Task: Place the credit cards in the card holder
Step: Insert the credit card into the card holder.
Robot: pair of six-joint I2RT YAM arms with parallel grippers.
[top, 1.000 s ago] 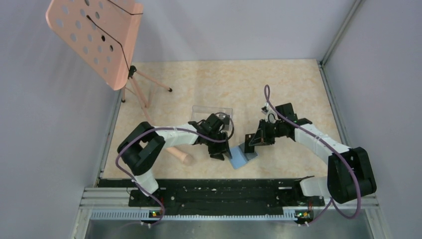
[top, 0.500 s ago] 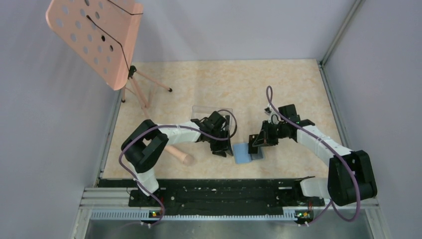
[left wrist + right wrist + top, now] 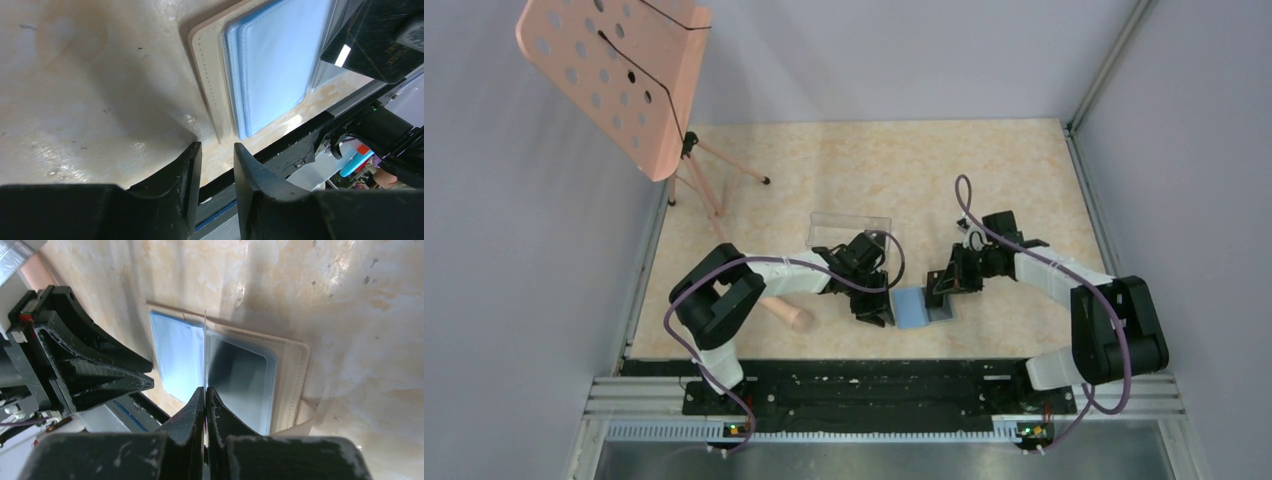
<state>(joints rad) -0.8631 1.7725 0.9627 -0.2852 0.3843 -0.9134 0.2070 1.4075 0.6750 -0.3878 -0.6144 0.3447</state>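
The card holder [image 3: 912,308] lies open and flat on the table, blue-grey inside up with a tan rim. It also shows in the left wrist view [image 3: 275,65] and the right wrist view [image 3: 240,372]. My right gripper [image 3: 940,287] is shut on a thin credit card [image 3: 205,350], seen edge-on and standing over the middle fold of the holder; its fingers [image 3: 220,415] pinch the card's near end. My left gripper [image 3: 876,312] sits low at the holder's left edge, its jaws a narrow gap apart and empty [image 3: 216,146]. No other cards show.
A clear plastic box [image 3: 849,225] stands just behind the left gripper. A pink perforated music stand [image 3: 614,80] stands at the far left, with a pink tube [image 3: 784,312] lying by the left arm. The black rail [image 3: 854,385] runs along the near table edge.
The card holder went from lying askew, with the left gripper at its left edge, to lying straight. The left gripper moved down its left side. The right gripper with the card shifted slightly over it.
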